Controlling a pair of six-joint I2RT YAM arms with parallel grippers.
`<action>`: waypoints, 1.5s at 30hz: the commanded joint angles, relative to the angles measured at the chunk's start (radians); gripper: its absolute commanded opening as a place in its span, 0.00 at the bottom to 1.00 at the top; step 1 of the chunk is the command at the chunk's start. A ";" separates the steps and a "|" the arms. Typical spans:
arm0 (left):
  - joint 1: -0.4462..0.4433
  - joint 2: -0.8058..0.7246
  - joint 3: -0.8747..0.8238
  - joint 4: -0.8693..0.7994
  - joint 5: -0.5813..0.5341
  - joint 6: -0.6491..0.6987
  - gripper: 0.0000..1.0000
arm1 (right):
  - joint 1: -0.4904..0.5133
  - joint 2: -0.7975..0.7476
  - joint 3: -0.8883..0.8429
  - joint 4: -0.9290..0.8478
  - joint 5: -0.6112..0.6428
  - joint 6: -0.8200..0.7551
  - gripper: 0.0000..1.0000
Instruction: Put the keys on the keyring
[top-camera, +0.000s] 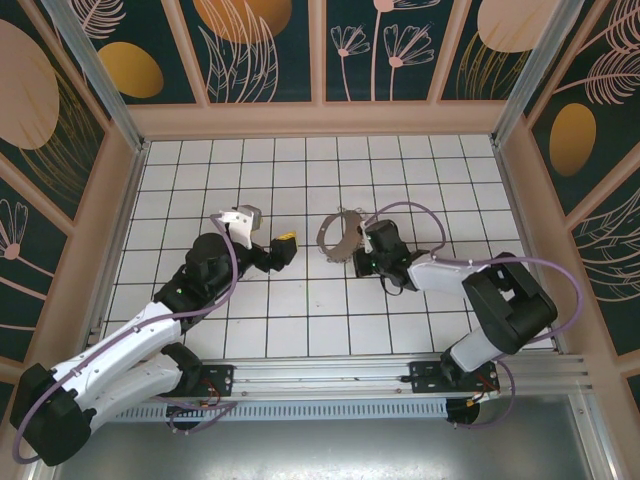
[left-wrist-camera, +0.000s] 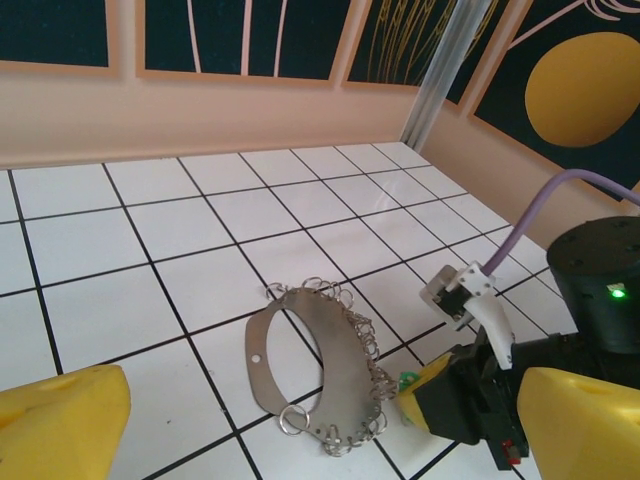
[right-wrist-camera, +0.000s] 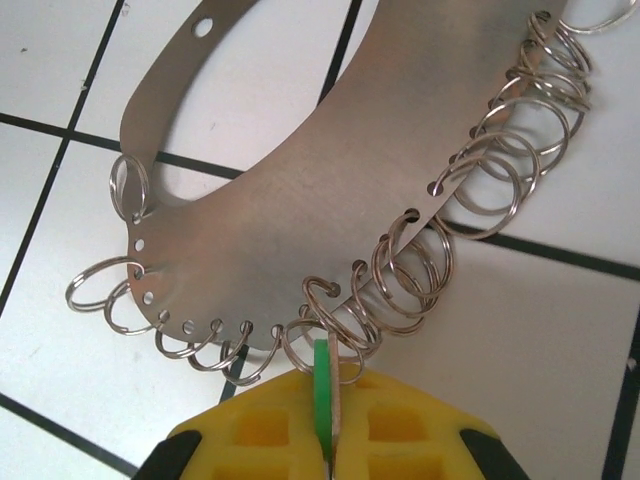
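- Top external: the keyring (top-camera: 338, 232) lies flat on the white tiles (top-camera: 300, 170) near the middle, between the two grippers. The right gripper (top-camera: 356, 250) reaches its right-hand edge. The left gripper (top-camera: 287, 243) sits just to its left, apart from it.
- Left wrist: the left gripper (left-wrist-camera: 322, 400) has its yellow fingers (left-wrist-camera: 60, 420) spread wide at the bottom corners, holding nothing. The keyring (left-wrist-camera: 345, 335) lies ahead between them, with small rings (left-wrist-camera: 372, 350) along its outer edge. The right gripper (left-wrist-camera: 425, 392) meets that edge from the right, with the green of the keys (left-wrist-camera: 408, 381) at its tip.
- Right wrist: the right gripper (right-wrist-camera: 330, 430) has its yellow pads (right-wrist-camera: 265, 430) pressed together on the keys (right-wrist-camera: 321, 395), which are pinched upright between them. The green top touches the small rings (right-wrist-camera: 335, 315) on the near edge of the keyring (right-wrist-camera: 330, 170). I cannot tell whether it has gone through a ring.
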 joint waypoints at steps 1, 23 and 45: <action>-0.003 0.008 0.041 0.036 0.006 0.014 0.99 | 0.010 -0.038 -0.062 -0.028 0.023 0.034 0.11; 0.098 0.074 0.059 -0.075 -0.472 0.055 0.99 | -0.068 -0.739 -0.109 -0.009 0.342 -0.214 0.99; 0.403 0.494 -0.155 0.637 -0.593 0.295 0.99 | -0.691 -0.239 -0.394 0.905 0.097 -0.204 0.99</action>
